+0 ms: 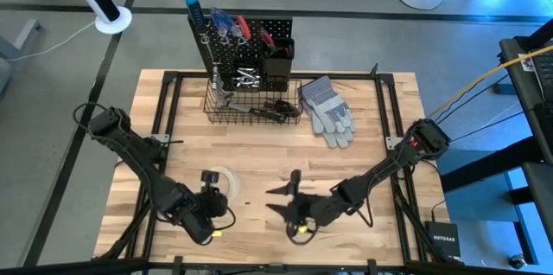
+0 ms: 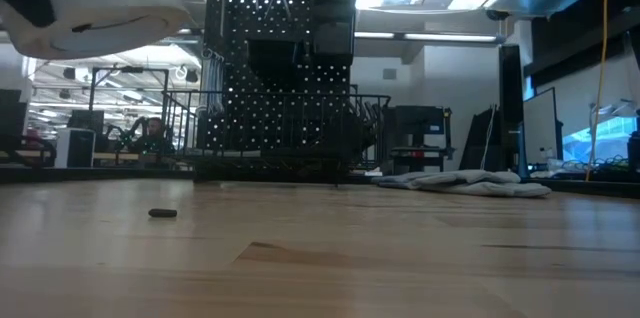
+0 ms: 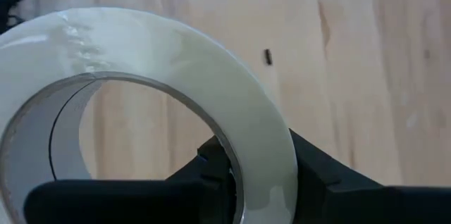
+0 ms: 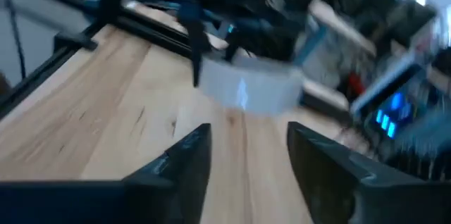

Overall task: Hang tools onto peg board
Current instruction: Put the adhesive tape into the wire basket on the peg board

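We see the left tool (image 1: 210, 190) near the front of the pale wooden counter (image 1: 371, 128), clenched on the white translucent tape roll (image 1: 226, 180): in its wrist view one dark finger (image 3: 211, 164) sits inside the ring and the other outside, pinching the wall. We judge this grip is chosen because the open hole is what must slip over a hook. The roll appears lifted clear of the counter, since the level view shows it hanging at the upper corner.

The right tool (image 1: 289, 199) lies close beside it, pointing across at the roll, its two dark fingers parted with nothing between them. We take it as waiting, or ready to steady the roll.

The upright black perforated peg board (image 1: 251, 37) stands well apart at the counter's far edge, several tools already on it, a black wire basket (image 1: 252, 106) at its base. Grey work gloves (image 1: 328, 109) lie just beside the basket.
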`<state>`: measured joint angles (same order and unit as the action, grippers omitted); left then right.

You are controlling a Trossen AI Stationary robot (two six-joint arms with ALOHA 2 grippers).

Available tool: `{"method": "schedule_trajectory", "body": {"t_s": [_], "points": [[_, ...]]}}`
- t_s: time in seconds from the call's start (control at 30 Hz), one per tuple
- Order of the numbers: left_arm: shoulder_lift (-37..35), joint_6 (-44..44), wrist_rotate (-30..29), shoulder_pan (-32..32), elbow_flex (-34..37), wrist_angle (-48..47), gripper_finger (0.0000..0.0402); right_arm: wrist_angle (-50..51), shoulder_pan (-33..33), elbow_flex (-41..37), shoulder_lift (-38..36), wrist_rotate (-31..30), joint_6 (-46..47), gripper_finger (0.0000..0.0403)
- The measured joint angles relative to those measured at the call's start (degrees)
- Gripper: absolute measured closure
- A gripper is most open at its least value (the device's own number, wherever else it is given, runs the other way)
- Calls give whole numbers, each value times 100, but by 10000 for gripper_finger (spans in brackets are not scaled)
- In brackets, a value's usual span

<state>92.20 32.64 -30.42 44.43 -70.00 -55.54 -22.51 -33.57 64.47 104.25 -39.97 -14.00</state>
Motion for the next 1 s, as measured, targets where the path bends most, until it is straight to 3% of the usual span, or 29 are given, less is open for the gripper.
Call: {"method": "schedule_trajectory", "body": {"t_s": [0.2, 0.37, 0.63, 0.77, 1.0], "points": [[-253, -752, 992, -378, -21, 660, 327, 58, 66, 746, 417, 209, -2298, 141], [-649, -1113, 1922, -810, -21, 1129, 327, 530, 112, 1455, 816, 210, -4086, 112], [-883, -1368, 2879, -1195, -19, 1489, 327, 1315, 372, 2275, 1107, 297, -4300, 110], [-883, -1432, 2973, -1254, -23, 1584, 327, 1723, 403, 2383, 1110, 785, -4309, 110], [-883, -1484, 3042, -1264, -30, 1646, 327, 2056, 451, 2369, 1119, 614, -4177, 110]]}}
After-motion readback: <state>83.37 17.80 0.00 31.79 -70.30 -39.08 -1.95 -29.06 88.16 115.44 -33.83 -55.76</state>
